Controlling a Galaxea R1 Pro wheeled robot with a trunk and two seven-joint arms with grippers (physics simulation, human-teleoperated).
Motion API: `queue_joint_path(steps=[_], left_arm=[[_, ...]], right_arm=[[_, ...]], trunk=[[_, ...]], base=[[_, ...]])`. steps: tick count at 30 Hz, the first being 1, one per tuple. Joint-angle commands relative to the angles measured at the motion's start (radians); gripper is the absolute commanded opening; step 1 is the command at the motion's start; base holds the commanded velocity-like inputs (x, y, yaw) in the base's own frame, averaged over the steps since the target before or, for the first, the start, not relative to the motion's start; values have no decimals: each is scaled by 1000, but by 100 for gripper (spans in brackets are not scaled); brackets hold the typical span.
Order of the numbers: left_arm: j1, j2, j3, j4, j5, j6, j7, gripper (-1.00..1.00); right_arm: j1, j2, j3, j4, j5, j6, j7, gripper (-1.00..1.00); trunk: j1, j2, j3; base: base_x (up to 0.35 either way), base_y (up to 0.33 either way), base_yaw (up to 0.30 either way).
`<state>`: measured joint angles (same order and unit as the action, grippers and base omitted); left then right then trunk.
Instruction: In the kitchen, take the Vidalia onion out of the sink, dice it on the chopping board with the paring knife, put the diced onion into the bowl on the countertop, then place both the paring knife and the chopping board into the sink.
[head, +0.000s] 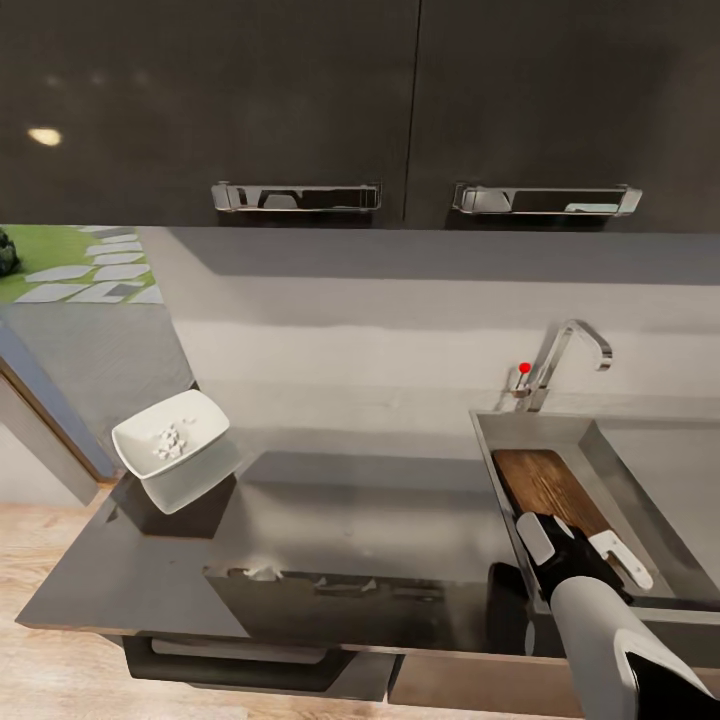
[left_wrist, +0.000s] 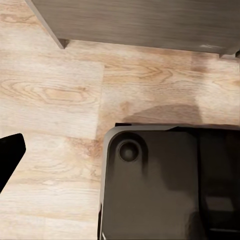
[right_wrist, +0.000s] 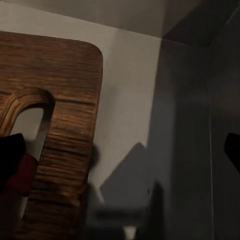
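Observation:
The grey sink (head: 603, 452) is sunk into the countertop (head: 350, 520) at the right. The brown chopping board (head: 548, 488) lies inside it, slot end toward me. My right gripper (head: 578, 548) hovers open over that near end, holding nothing. In the right wrist view the board's slot corner (right_wrist: 65, 80) sits close below, and a red patch (right_wrist: 22, 172) beside one fingertip looks like the paring knife's handle. The white bowl (head: 172, 452) stands tilted at the counter's left with diced onion (head: 168, 440) in it. A left fingertip (left_wrist: 9, 156) hangs over the wooden floor, set wide.
The chrome tap (head: 572, 350) with its red-tipped lever stands behind the sink. Dark wall cabinets (head: 300, 110) hang overhead. A drawer handle (head: 230, 655) juts out under the counter's front. My dark base (left_wrist: 165, 185) sits on the floor below the left arm.

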<state>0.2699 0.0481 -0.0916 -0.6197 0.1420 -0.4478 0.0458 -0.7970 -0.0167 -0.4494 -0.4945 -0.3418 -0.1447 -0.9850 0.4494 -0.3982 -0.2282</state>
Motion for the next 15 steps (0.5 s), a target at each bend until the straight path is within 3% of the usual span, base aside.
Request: queue_joint_path(steps=[1, 15], left_arm=[[0, 1, -8, 0, 10, -2, 5, 100], [0, 2, -8, 4, 10, -2, 5, 100]], right_arm=[[-1, 0, 2, -1, -8, -10, 0, 100], [-1, -2, 3, -54, -7, -9, -4, 100]], trunk=[[1, -2, -2], [1, -2, -2]], base=[[0, 0, 0], [0, 0, 0]])
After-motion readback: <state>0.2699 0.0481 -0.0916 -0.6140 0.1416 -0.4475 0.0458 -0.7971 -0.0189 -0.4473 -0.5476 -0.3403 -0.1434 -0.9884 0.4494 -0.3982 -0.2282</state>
